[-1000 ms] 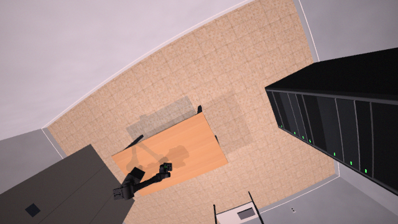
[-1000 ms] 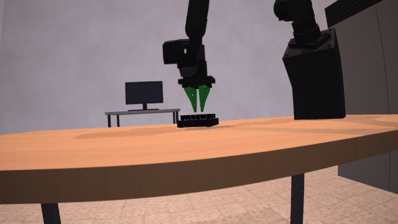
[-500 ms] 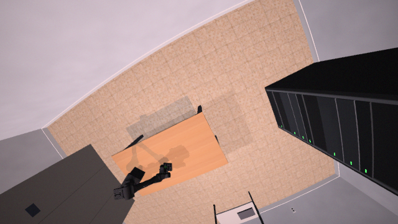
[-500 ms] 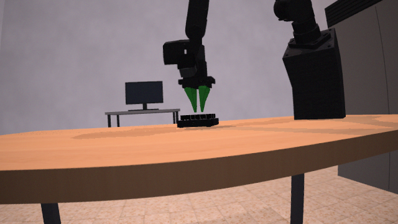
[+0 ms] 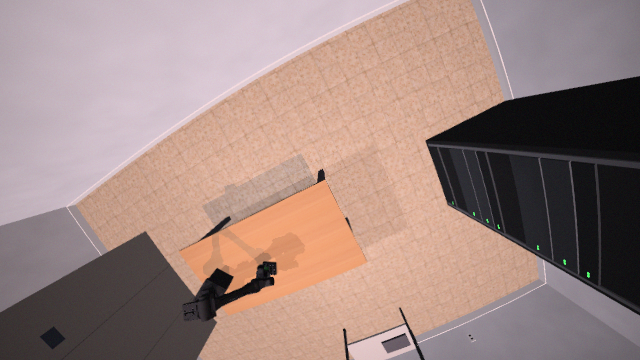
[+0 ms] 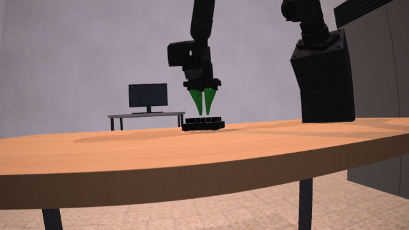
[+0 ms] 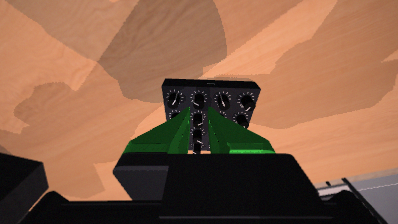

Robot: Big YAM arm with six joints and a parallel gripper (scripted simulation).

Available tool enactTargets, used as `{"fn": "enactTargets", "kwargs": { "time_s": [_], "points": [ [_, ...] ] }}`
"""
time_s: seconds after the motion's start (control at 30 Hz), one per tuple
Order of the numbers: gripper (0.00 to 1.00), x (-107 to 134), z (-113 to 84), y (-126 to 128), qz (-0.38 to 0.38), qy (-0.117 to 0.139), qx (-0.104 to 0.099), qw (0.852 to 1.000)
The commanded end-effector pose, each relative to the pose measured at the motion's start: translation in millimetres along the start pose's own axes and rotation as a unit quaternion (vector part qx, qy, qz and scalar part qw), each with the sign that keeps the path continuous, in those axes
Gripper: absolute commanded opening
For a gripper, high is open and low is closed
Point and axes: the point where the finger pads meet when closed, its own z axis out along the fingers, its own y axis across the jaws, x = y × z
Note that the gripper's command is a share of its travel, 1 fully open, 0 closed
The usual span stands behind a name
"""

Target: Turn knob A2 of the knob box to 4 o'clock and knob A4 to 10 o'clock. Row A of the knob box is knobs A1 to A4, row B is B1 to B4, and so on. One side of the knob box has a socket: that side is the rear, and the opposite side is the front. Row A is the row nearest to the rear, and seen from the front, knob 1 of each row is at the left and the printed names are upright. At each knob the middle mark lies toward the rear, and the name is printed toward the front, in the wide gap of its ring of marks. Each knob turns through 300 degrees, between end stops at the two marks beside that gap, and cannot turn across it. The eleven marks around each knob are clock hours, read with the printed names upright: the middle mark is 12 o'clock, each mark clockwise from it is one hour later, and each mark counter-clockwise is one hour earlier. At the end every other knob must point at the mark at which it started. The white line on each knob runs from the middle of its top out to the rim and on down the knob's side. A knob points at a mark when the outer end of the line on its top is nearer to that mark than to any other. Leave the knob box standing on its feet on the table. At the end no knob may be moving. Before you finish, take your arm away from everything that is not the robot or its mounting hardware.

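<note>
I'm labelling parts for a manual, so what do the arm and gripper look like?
The arm is black, with thick rounded links. The gripper has a black body and two green fingers, wide at the root and tapering to narrow tips.

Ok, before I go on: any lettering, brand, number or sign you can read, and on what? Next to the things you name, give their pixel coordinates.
None can be read.
Knob box (image 6: 203, 126) (image 7: 168, 84): the knob names are too small or hidden by the jaws; only ring marks show.
Monitor (image 6: 147, 95): no text visible.
</note>
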Motion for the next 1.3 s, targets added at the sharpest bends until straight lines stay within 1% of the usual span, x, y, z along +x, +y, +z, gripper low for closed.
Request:
{"fn": "enactTargets", "kwargs": {
  "time_s": [0.0, 0.67, 0.83, 0.97, 1.27],
  "points": [
    [0.19, 1, 1.1, -8, -0.006, -0.003, 0.006, 1.000],
    [0.19, 0, 1.7, -8, -0.007, -0.004, 0.007, 1.000],
    [0.19, -6, 6.2, -7, -0.008, -0.006, 0.005, 1.000],
    [0.19, -5, 6.9, -9, -0.003, -0.005, 0.006, 1.000],
    [0.19, -5, 15.1, -6, -0.003, -0.004, 0.004, 1.000]
  ]
}}
